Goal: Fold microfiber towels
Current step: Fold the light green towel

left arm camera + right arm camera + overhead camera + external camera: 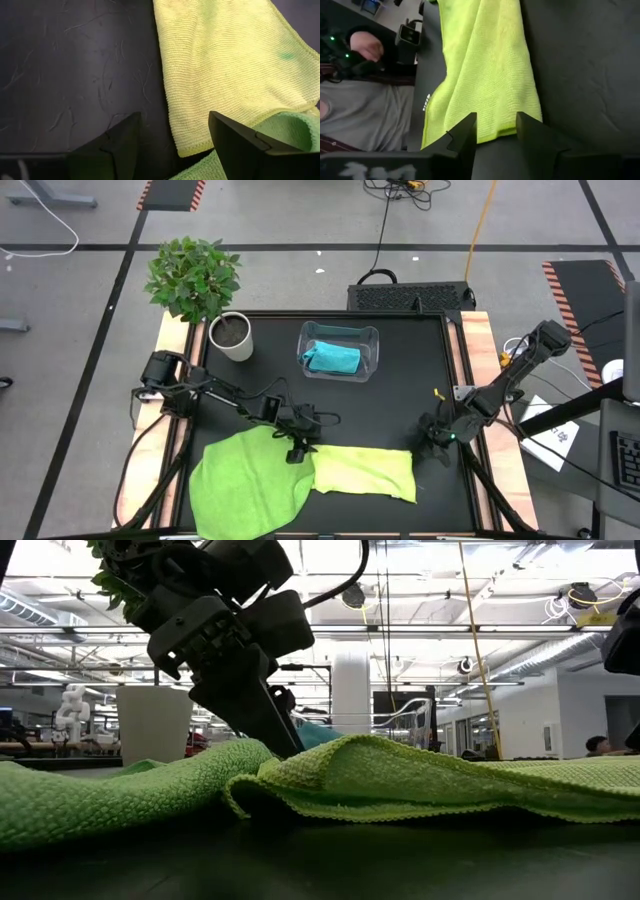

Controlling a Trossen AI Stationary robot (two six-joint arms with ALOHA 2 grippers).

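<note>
left hand [297,448]: wide, your view shows it over the seam between both towels
right hand [437,442]: part open, empty, at yellow towel [365,472] edge
green towel [250,485]: table front-left
blue towel [333,358]: in bin [372,350]

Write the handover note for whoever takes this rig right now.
Left gripper: open, empty, over the near corner of the pale yellow-green towel.
Right gripper: open, at that towel's other end, not clamped.
Bright green towel: spread unfolded at the table's front left.
Turquoise towel: in the clear bin.
Done: pale towel looks folded lengthwise.
Left: finish it; fold the other two.
</note>
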